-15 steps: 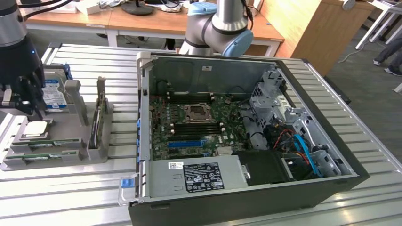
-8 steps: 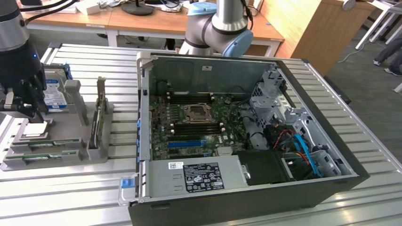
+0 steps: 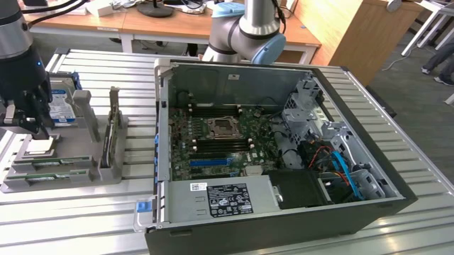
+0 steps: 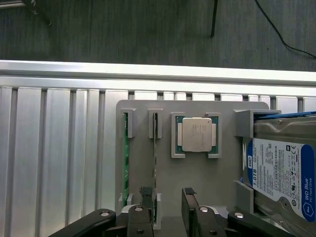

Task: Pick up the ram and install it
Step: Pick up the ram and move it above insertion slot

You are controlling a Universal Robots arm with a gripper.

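**Over the parts tray, ram not yet gripped**

The gripper (image 4: 168, 205) hangs over the grey parts tray (image 4: 168, 173) with its fingers (image 4: 190, 202) spread wide and nothing held between them. The ram (image 4: 155, 163) stands on edge in its tray slot, just beside one finger. It sits between a second green stick (image 4: 125, 158) and the silver processor (image 4: 197, 134), with the hard drive (image 4: 281, 168) beyond the processor.

In the exterior view the gripper (image 3: 21, 123) is at the far left of the frame, above the tray (image 3: 106, 172). The ram (image 3: 57, 161) lies in the lower left, well apart from the open computer case (image 3: 284, 234) in the centre.

By my reading, the step in hand is the pick-up, at its approach. Installing has not begun, and the dark memory slots (image 3: 220, 144) on the motherboard look empty. The grasp calls for centring the fingers across the thin board's two faces and descending straight. It must not catch the neighbouring stick or the slot walls.
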